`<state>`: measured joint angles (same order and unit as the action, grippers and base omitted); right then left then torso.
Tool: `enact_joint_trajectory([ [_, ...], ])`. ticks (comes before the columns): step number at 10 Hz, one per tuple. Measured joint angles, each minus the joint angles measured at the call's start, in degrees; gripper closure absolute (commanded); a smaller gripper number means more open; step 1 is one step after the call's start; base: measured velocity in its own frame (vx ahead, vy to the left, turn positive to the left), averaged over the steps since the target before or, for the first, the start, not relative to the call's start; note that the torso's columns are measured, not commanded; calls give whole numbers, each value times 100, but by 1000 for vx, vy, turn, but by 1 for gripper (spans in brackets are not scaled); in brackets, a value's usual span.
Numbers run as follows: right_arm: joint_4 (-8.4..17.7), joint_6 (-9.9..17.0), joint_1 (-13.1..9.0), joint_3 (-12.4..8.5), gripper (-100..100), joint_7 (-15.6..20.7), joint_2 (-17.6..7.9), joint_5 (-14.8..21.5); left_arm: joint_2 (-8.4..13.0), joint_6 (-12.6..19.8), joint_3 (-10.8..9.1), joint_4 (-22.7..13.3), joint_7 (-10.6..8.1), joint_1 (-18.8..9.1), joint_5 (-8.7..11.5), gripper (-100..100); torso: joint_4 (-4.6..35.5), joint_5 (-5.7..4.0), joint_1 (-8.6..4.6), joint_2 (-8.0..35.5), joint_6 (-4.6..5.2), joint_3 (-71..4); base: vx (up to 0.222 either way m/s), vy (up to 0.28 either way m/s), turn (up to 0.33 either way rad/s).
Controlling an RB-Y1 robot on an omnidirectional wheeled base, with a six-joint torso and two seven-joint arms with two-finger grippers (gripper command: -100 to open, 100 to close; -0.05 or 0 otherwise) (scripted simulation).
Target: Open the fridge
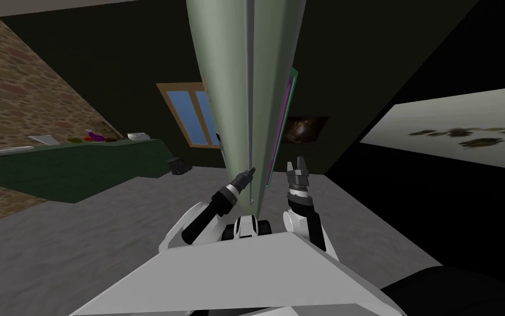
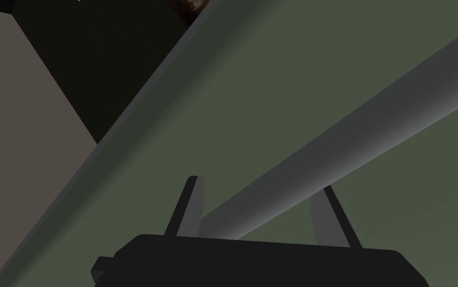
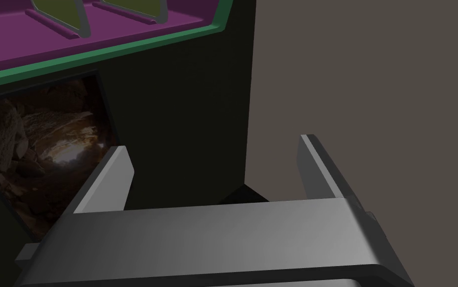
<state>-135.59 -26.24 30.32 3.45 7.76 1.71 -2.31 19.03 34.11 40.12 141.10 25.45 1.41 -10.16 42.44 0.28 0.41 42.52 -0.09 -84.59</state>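
The fridge door (image 1: pixel 229 99) is pale green and stands swung out edge-on in front of me. A long grey handle (image 1: pixel 250 109) runs down its face. Its inner side (image 1: pixel 279 137) is magenta with a green rim. My left gripper (image 1: pixel 251 171) is at the lower part of the handle. In the left wrist view the handle (image 2: pixel 347 129) passes between the fingers of my left gripper (image 2: pixel 260 183), which are open and not closed on it. My right gripper (image 1: pixel 298 163) hangs open just right of the door's edge, holding nothing. In the right wrist view that gripper (image 3: pixel 215 143) faces the door's magenta lining (image 3: pixel 49 45).
A dark green counter (image 1: pixel 81 164) runs along the left, carrying a white bowl (image 1: pixel 138 136) and small items. A window (image 1: pixel 194 112) is behind the door, and a small dark box (image 1: pixel 177 164) sits on the grey floor. A black area lies to the right.
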Motion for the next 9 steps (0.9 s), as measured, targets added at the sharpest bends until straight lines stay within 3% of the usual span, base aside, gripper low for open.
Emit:
enact_joint_trajectory([
  [2,0,0,1,1,0,0,1,0,30,24,-51,-103,-43,-133,61,100,-6,-10,-49,-13,-2,-8,-33,142,-96],
  [9,0,0,1,-1,0,0,-1,0,207,-163,-30,-323,-59,-483,605,100,-10,-8,3,-39,-6,-19,-59,282,-182],
])
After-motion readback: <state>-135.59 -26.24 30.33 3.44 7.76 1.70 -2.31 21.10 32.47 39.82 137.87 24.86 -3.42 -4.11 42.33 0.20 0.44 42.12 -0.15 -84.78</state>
